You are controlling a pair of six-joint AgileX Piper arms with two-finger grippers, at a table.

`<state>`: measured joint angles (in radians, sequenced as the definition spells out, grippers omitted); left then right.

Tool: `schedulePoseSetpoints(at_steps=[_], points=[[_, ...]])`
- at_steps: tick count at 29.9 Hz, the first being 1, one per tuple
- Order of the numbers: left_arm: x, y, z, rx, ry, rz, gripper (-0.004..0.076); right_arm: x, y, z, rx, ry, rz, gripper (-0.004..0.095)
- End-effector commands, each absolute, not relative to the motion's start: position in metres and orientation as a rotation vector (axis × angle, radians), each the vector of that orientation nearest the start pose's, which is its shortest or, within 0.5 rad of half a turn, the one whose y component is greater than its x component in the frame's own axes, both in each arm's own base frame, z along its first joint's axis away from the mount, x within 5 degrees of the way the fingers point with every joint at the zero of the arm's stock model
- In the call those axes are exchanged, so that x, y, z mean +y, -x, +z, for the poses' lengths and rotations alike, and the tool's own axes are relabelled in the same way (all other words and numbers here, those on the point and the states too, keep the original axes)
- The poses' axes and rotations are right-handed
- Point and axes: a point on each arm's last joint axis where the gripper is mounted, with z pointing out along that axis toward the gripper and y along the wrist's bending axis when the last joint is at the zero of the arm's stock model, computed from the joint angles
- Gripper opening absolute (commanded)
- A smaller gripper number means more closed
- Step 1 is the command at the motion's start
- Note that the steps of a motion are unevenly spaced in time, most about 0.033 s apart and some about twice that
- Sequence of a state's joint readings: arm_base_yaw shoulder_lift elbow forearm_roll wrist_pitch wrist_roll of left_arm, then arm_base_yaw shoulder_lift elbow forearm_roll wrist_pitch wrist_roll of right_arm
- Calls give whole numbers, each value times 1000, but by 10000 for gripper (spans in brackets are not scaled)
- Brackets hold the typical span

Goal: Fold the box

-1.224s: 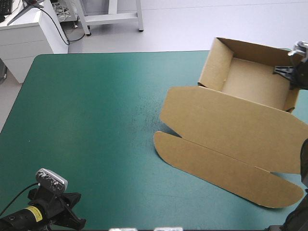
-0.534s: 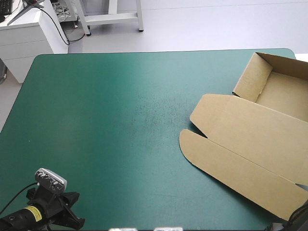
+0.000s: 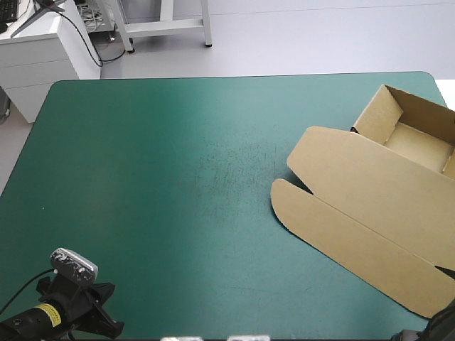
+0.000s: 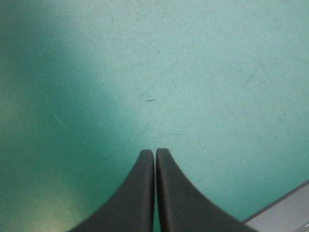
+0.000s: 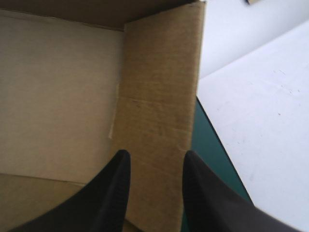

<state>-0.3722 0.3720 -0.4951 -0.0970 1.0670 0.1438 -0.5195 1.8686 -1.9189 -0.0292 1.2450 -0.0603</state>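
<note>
At the far right corner of the table (image 3: 142, 177), on its teal-green cover, the brown box (image 3: 370, 206) sits as an open tray with its walls raised, its right part cut off by the edge of the high view. Its lid (image 3: 355, 234) lies flat on the table, reaching from the tray toward the near right corner, and a long flap with rounded ends runs along its free side, facing the table's middle. The right gripper (image 5: 154, 162) is at the tray. Its black fingers (image 5: 113, 193) stand a moderate way apart, and one brown wall (image 5: 159, 96) of the box lies in the gap between and ahead of them, with the table's edge just beyond that wall. Whether the fingers touch the board I cannot tell. The left gripper (image 4: 155, 153) hangs at the table's near left corner, its fingers pressed together into one point over the cover
</note>
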Motion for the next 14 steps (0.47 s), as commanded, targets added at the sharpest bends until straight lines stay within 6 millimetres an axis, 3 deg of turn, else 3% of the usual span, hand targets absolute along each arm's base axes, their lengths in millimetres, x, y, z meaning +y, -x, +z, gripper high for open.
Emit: schedulePoseSetpoints(at_steps=[1, 3, 8, 14], points=[[-28, -48, 277, 2302, -594, -237, -8, -180, -325, 412, 2489, -515, -168, 298], [-27, -48, 276, 2306, -590, -239, -8, -173, -314, 421, 2468, -513, -157, 255], [-27, -48, 276, 2309, -586, -241, -8, -147, -270, 439, 2434, -511, -160, -9], [-28, -48, 276, 2310, -582, -244, -8, -106, -216, 445, 2372, -495, -40, -13]])
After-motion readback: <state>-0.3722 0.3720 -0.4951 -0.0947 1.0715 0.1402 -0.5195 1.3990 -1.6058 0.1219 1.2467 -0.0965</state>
